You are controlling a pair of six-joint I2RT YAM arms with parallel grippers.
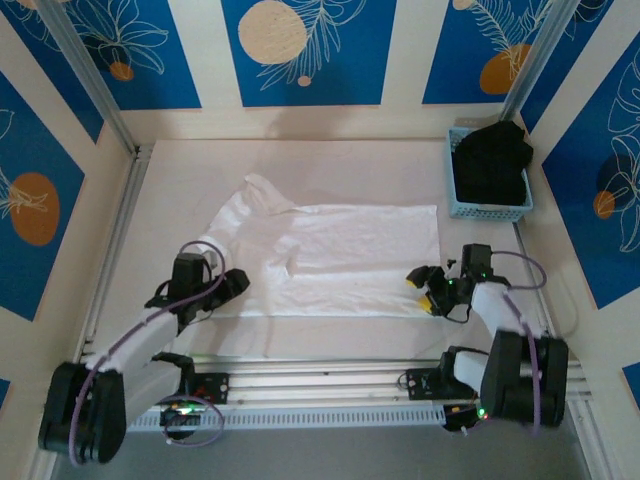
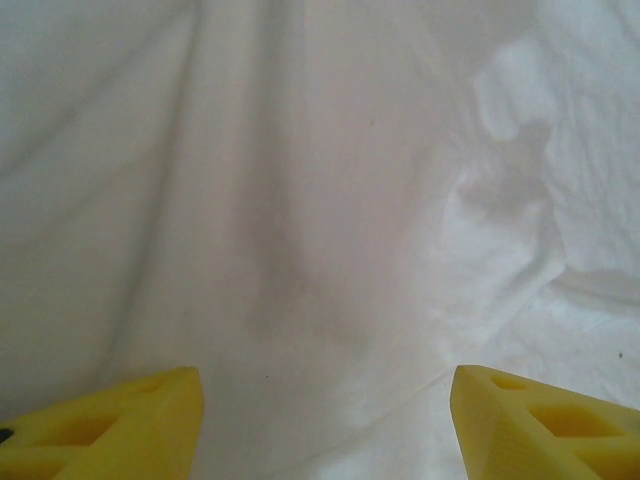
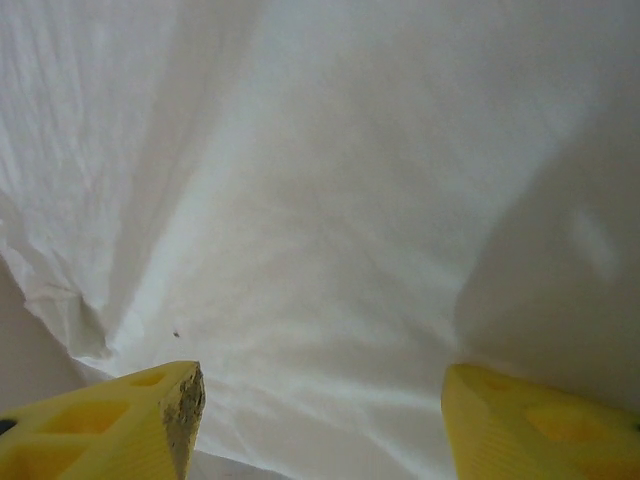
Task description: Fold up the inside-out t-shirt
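Overhead, the inside-out t-shirt (image 1: 340,255) lies spread across the middle of the table (image 1: 340,160). It is white and wrinkled. One sleeve reaches toward the upper left, and a small pucker of cloth stands up left of the shirt's centre. Its right edge runs straight, and its lower edge lies parallel to the near rail.

At lower left, the left gripper (image 1: 232,287) sits at the shirt's lower-left corner, over the cloth edge. In the left wrist view its yellow fingertips (image 2: 120,425) sit in the bottom corners of the frame, wide apart. Flat cloth lies between them, with a soft crease running up the frame and a rumpled fold at right. The jaws stand open with nothing pinched.

At lower right, the right gripper (image 1: 420,292) is at the shirt's lower-right corner, its yellow tips right at the cloth edge. In the right wrist view its tips are likewise far apart, with smooth white cloth between and beyond them. A strip of bare table shows at lower left of that frame. These jaws are also spread, gripping nothing.

At upper right, a light-blue basket (image 1: 488,211) stands close beside the shirt, with a black garment (image 1: 492,160) heaped inside.
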